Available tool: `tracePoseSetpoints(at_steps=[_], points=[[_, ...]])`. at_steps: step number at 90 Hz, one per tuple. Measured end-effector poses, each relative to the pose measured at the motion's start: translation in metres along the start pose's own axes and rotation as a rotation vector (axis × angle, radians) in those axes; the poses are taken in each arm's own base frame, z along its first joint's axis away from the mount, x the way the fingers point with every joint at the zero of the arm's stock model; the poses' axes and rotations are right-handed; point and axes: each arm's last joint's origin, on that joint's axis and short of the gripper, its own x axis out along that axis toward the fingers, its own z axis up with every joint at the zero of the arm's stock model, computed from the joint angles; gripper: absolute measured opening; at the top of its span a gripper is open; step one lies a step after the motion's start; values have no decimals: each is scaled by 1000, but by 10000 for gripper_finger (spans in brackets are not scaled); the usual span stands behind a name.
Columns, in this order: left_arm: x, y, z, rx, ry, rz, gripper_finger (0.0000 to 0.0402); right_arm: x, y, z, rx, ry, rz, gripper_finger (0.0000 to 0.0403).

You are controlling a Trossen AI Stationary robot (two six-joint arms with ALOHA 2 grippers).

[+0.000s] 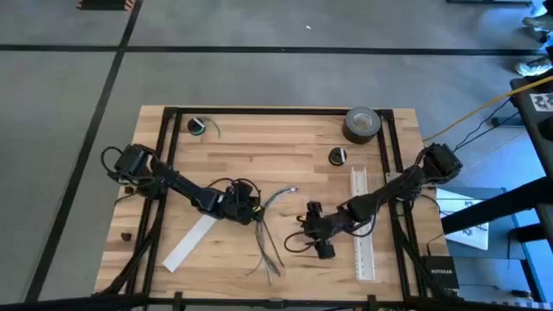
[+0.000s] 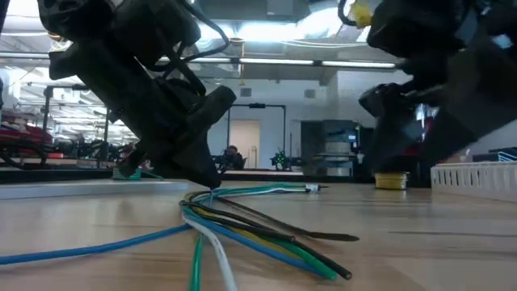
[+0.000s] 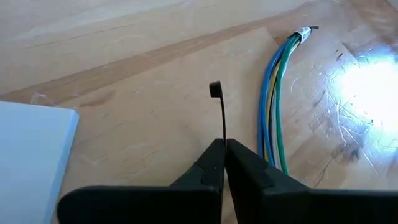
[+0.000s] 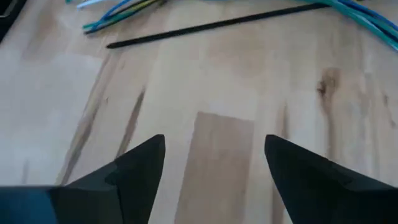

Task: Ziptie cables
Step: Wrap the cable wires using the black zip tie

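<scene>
Left gripper (image 3: 224,163): we see its two dark fingers pressed together on the ziptie (image 3: 222,118), whose square head stands free just past the fingertips; from above it sits left of the table's middle, right at the cables.
Right gripper (image 4: 214,165): fingers spread wide with bare wood between them, holding nothing; from above it (image 1: 321,238) hovers right of the table's middle, near the wires.
Cables (image 1: 270,231): we find blue, yellow, green and white wires lying on the wooden table (image 1: 276,142) between the two grippers, one end bunched together, the other end splayed toward the near edge.
Ziptie tail: in the low view a thin black strip (image 2: 283,226) lies across the wires, running out from under the left gripper.
Elsewhere on the table: a roll of grey tape (image 1: 363,123) at the far right corner, and a white slotted strip (image 1: 362,225) along the right side.
</scene>
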Motion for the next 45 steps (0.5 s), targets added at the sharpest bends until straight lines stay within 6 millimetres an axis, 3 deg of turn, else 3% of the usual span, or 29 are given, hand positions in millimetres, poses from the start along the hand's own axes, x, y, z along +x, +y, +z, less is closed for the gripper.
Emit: tracePoseSetpoints(at_steps=[29,45], points=[[0,0,0,-3,0,-1,0,1,7,-16,-60,23,8,264],[0,0,0,-2,0,-1,0,1,11,-13,-144,-30,36,264]])
